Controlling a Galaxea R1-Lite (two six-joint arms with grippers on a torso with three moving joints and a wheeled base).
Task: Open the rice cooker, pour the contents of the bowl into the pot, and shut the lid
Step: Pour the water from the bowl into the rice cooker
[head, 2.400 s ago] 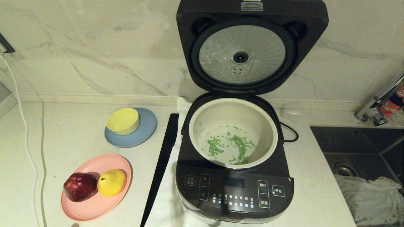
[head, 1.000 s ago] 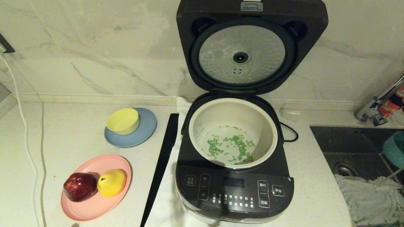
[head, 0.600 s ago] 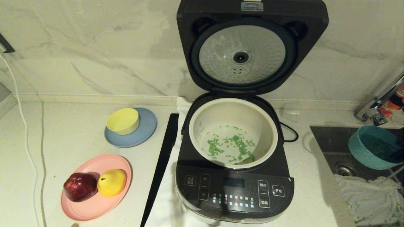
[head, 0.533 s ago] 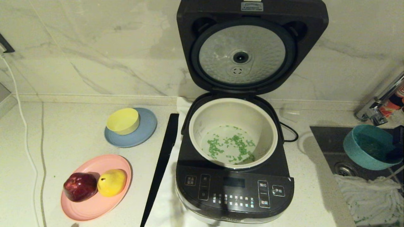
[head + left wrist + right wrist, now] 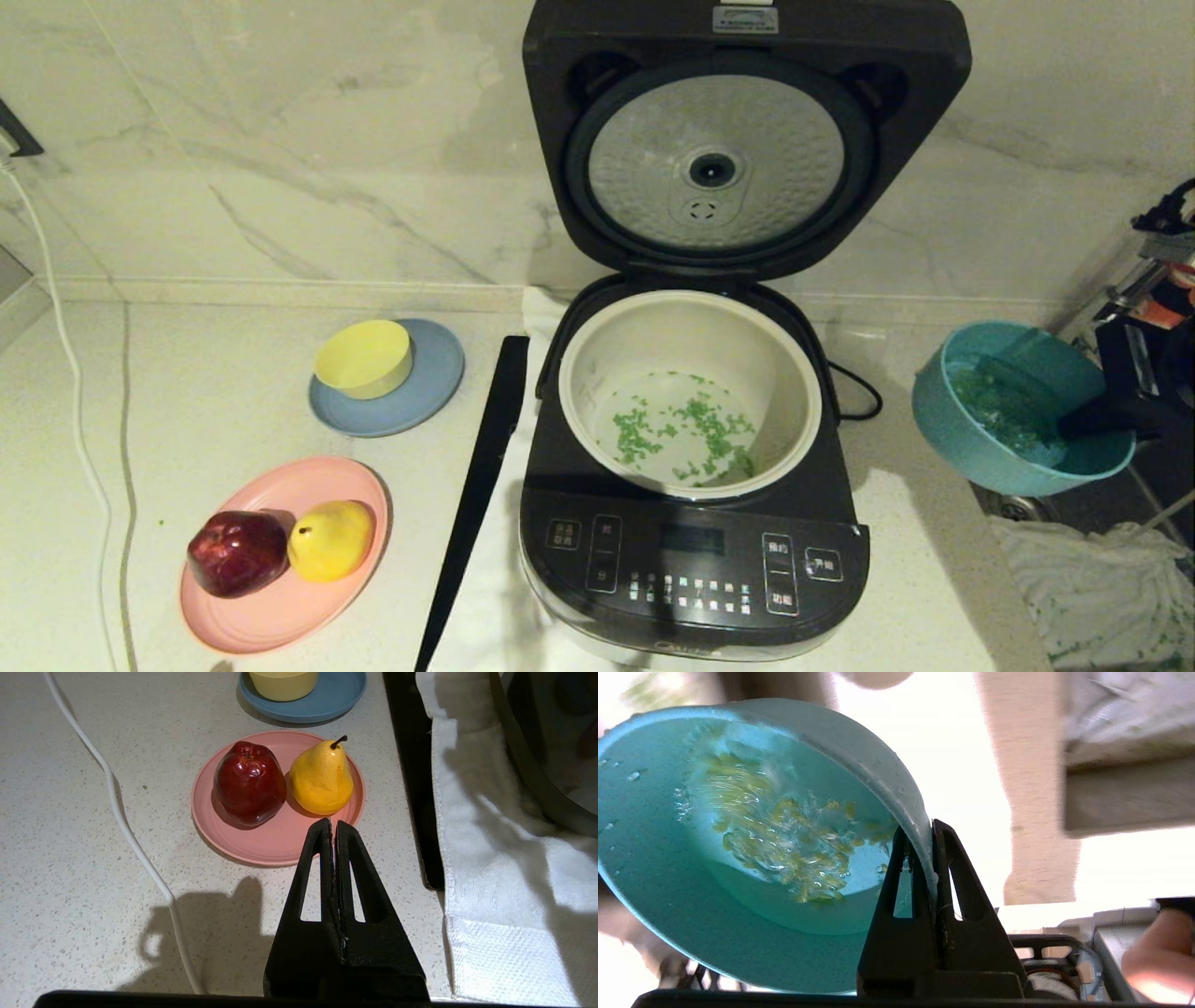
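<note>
A: Where was the bowl (image 5: 1018,411)?

B: Raised off the counter (image 5: 215,392) by its right edge, beside the open rice cooker (image 5: 695,523), the right gripper (image 5: 924,833) pinching its rim, green contents (image 5: 784,830) inside.

A: And the pot (image 5: 691,327)?

B: Seated in the cooker, lid (image 5: 742,140) upright. The left gripper (image 5: 332,828) hung closed, empty, over the counter's front-left part

counter (image 5: 215,392) was pale speckled stone. directly on it: white towel (image 5: 485,616) under the rice cooker (image 5: 695,560), long black strip (image 5: 476,495) along the towel's left edge, grey-blue plate (image 5: 434,392) with yellow bowl (image 5: 364,357), pink plate (image 5: 280,607) holding red apple (image 5: 238,553) and yellow pear (image 5: 331,539), white cable (image 5: 79,411) at far left.
</note>
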